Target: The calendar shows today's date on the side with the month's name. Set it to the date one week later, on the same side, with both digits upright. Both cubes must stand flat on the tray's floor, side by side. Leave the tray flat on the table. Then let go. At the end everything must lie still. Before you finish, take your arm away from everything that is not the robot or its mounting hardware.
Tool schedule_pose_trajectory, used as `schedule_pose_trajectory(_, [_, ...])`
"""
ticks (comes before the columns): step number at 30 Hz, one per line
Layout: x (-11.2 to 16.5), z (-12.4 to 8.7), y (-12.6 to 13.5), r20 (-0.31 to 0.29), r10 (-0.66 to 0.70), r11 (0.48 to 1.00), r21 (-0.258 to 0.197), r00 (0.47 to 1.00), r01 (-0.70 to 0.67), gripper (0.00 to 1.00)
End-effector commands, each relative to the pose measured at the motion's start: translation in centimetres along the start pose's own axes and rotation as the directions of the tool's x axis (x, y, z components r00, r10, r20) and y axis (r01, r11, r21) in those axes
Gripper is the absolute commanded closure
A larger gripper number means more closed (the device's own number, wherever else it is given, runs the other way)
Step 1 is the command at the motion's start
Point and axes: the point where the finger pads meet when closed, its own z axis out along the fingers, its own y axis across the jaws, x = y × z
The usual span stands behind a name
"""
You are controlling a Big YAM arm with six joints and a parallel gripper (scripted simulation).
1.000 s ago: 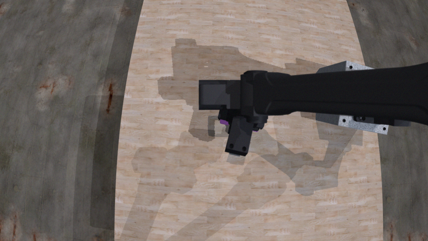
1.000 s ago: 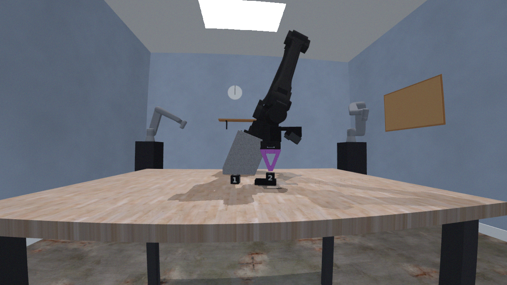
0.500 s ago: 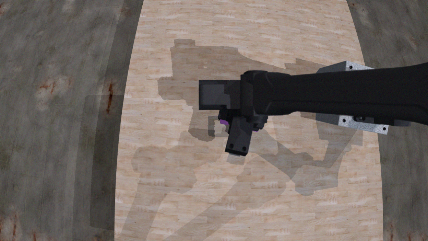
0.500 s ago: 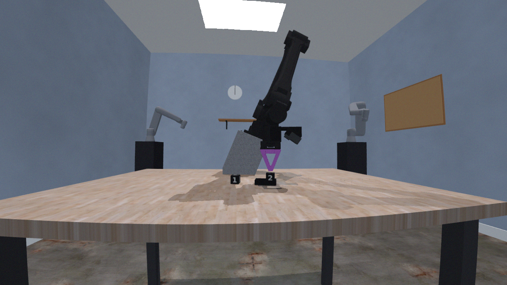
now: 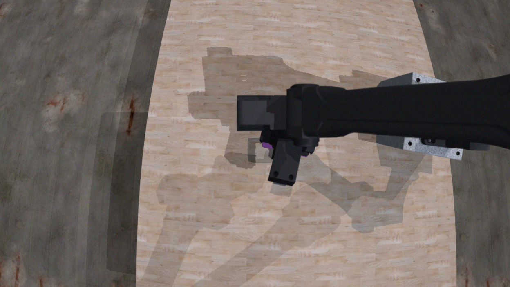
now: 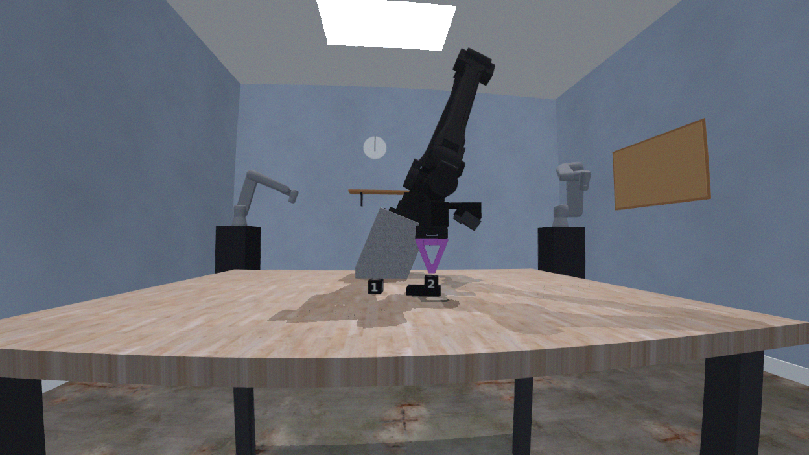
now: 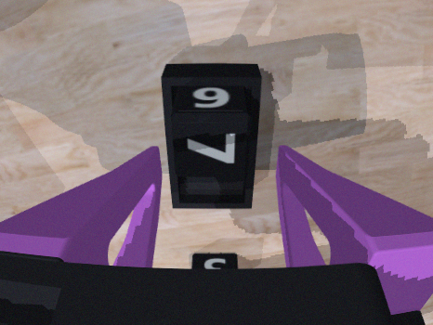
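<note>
The black calendar tray point(image 6: 425, 290) lies flat on the table. One black cube point(image 6: 431, 283) stands in its right half and shows a white 2 to the exterior view. In the wrist view this cube point(image 7: 212, 149) shows a 7 on top, a white 9 shows at the tray's far end, and the near slot is empty. A second cube point(image 6: 375, 286), showing a 1, stands on the table left of the tray, apart from it. It peeks out at the wrist view's lower edge point(image 7: 213, 263). My gripper point(image 7: 218, 160) point(image 6: 431, 270) is open, its purple fingers on either side of the cube in the tray, just above it.
The arm's grey base block point(image 6: 387, 244) stands tilted behind the loose cube. From above, the arm point(image 5: 356, 110) hides the tray and both cubes. Two other robot arms on black pedestals stand beyond the table.
</note>
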Motion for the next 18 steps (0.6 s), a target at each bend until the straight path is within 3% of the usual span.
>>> schedule_pose_trajectory(1, [-0.02, 0.2, 0.35, -0.001, 0.01, 1.0, -0.001, 1.0, -0.01, 0.55])
schedule_pose_trajectory(18, [-0.11, -0.21, 0.25, 0.002, 0.007, 1.0, 0.012, 1.0, -0.007, 0.55])
